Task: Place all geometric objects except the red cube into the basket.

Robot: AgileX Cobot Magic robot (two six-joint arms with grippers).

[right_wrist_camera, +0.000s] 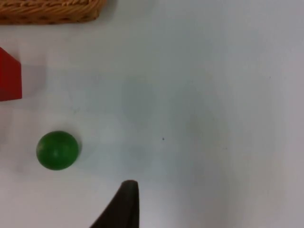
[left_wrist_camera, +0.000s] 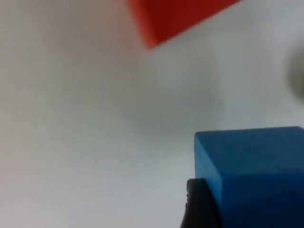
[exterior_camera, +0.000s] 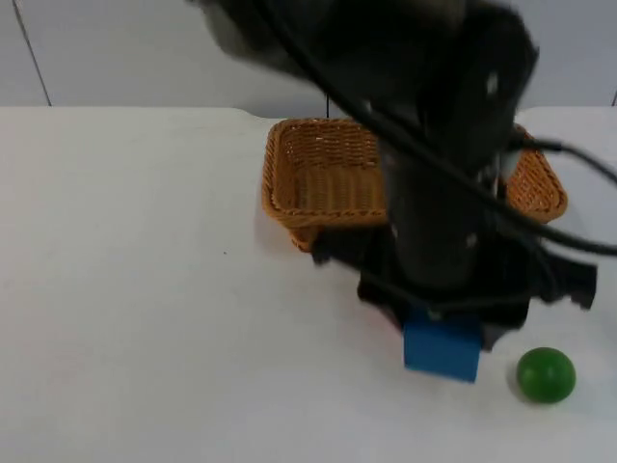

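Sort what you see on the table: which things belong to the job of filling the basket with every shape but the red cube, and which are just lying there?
Belong to the job:
- blue cube, at the left gripper
- green ball, loose on the table
- wicker basket, the target

Not to be moved:
- red cube, stays out

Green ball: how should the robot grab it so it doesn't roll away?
Probably from straight above, with one finger on each side of the green ball at its widest middle. It is round, so a push from one side only would likely roll it. It sits apart from the blue block, leaving room around it.
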